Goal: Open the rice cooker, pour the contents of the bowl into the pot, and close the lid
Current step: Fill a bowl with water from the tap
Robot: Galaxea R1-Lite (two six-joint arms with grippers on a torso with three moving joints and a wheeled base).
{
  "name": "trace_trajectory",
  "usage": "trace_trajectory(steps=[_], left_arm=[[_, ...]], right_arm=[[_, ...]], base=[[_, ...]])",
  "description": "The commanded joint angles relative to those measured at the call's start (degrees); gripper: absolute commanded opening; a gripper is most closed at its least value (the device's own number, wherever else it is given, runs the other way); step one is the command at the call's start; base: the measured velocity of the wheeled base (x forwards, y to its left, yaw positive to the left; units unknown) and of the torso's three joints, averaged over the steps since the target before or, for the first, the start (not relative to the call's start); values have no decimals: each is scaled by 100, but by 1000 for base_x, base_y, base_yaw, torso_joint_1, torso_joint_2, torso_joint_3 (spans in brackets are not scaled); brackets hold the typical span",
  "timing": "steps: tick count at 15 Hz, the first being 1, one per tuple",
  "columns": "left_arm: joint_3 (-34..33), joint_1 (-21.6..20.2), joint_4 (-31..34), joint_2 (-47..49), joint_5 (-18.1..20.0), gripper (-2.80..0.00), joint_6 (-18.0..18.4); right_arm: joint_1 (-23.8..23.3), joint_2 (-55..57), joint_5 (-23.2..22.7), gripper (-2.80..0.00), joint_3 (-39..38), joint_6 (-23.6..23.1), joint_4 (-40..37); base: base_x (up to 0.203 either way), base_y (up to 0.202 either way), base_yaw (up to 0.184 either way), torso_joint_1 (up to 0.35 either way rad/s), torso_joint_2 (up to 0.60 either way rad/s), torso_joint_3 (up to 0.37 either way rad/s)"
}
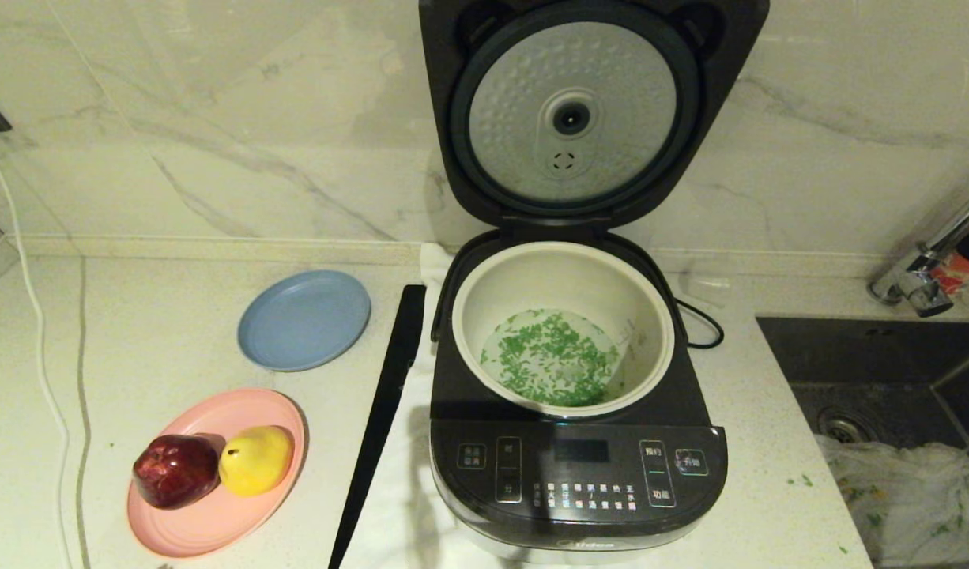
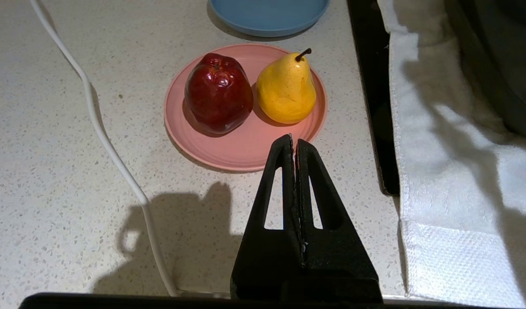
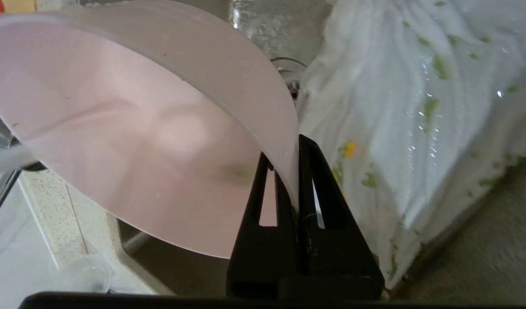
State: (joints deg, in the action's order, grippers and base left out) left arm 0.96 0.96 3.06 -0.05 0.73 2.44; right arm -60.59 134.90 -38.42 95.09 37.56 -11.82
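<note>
A round blue plate lies on the speckled white countertop beside a flat pink plate bearing a glossy red apple and a yellow pear, touching. A crumpled white cloth, apparently wet and flecked green, fills the dark sink.

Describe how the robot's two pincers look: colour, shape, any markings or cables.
Both the left pincer and the right pincer are matte black. Each has two flat, tapering fingers that together form a triangle, each finger pierced by a narrow triangular cut-out, on a wider black base. No markings, cables or sleeves show.
</note>
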Motion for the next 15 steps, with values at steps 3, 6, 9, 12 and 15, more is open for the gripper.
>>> trace_trajectory(steps=[3, 6, 9, 12, 15], left_arm=[[0, 0, 2, -13, -3, -280, 3], [0, 0, -7, -4, -3, -280, 3], [0, 0, 2, -13, 6, -280, 3], [0, 0, 2, -4, -3, -280, 3], [0, 0, 2, -4, 1, -280, 3]], right_arm=[[234, 233, -25, -280, 273, 35, 0], [302, 333, -25, -280, 394, 178, -4], [294, 341, -25, -280, 378, 191, -17], [302, 258, -25, -280, 326, 159, -114], [319, 73, -16, -280, 277, -103, -580]], base=[[0, 0, 0, 0, 0, 0], [0, 0, 0, 0, 0, 0], [0, 0, 0, 0, 0, 0], [0, 0, 0, 0, 0, 0], [0, 0, 0, 0, 0, 0]])
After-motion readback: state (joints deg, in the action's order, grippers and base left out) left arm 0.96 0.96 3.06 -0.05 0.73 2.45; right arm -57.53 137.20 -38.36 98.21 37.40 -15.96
